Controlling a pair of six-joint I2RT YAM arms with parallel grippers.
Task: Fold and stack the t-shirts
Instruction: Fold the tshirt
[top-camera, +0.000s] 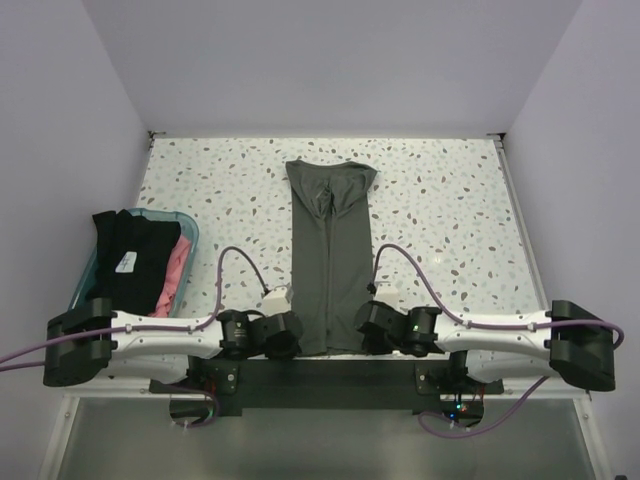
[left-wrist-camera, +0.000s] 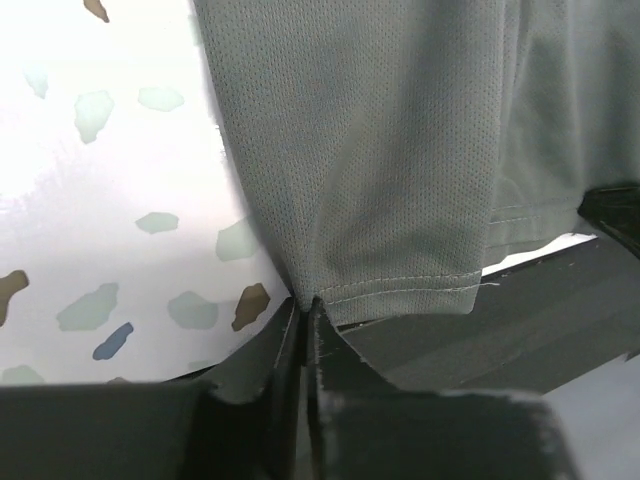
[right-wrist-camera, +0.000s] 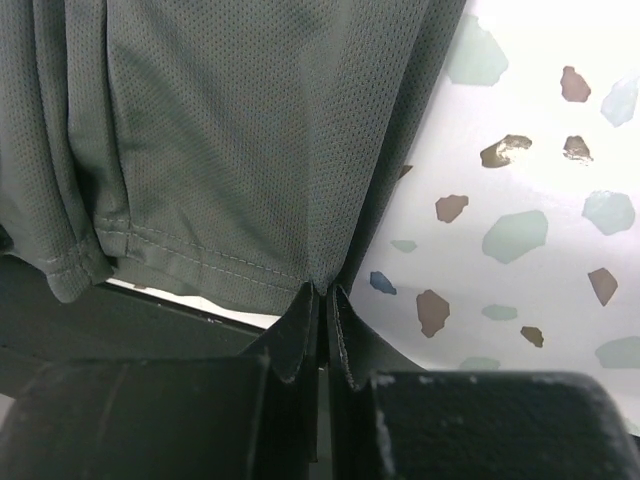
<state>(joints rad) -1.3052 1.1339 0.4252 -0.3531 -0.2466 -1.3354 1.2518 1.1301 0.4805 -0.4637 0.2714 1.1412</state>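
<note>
You have the folded t-shirt (top-camera: 330, 255) lying lengthwise mid-way across the counter (top-camera: 450, 200); left of it sits the tub (top-camera: 190, 222) holding more shirts (top-camera: 135, 262).

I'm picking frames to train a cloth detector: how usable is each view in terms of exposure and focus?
Top external: evenly lit and sharp, no glare on the olive t-shirt. Left wrist: the table blows out to white, the left gripper's fingers are dark and soft, the mesh weave is crisp. Right wrist: the same, with table glare on the right and the right gripper's fingers dark.
</note>
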